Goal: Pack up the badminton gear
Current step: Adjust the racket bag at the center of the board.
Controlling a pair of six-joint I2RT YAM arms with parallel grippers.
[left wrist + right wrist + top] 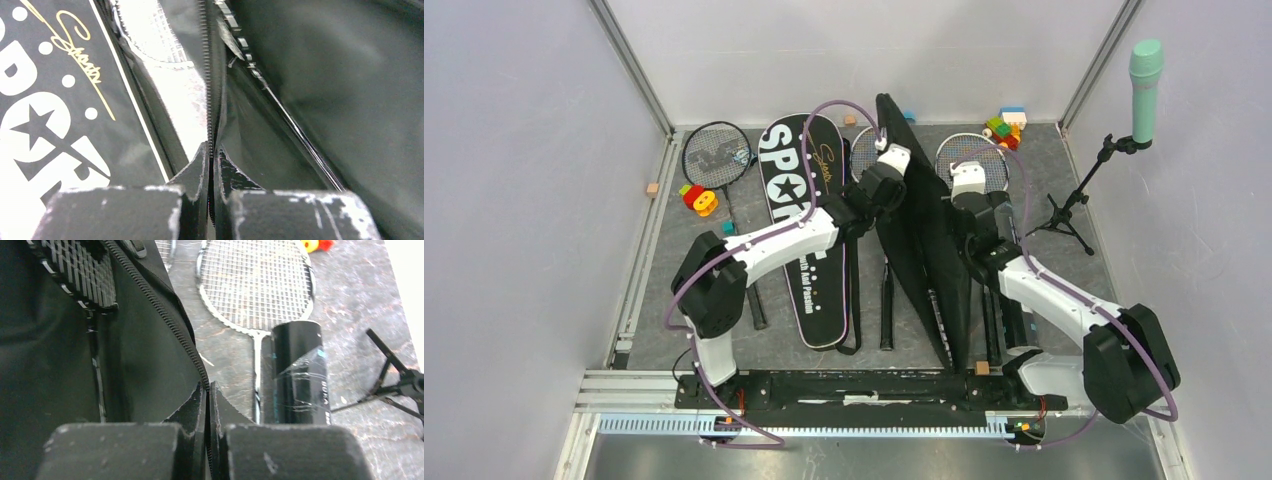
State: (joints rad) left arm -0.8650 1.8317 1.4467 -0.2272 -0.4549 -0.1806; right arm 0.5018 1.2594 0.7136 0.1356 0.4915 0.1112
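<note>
A plain black racket bag (921,235) stands unzipped on edge in the middle of the mat. My left gripper (212,150) is shut on its left zipper edge (208,75). My right gripper (207,386) is shut on its right zipper edge (170,320). A racket head (80,270) shows inside the bag. The "SPORT" bag (799,220) lies flat to the left. One racket (717,155) lies at the far left and another (255,285) to the right of the bag. A black tube (297,375) lies beside that racket's shaft. No shuttlecocks show.
A mint-green microphone (1146,75) on a black tripod stand (1064,215) is at the right. Toy blocks sit at the back right (1006,125) and by the left racket (699,198). A third racket's handle (887,300) lies between the two bags.
</note>
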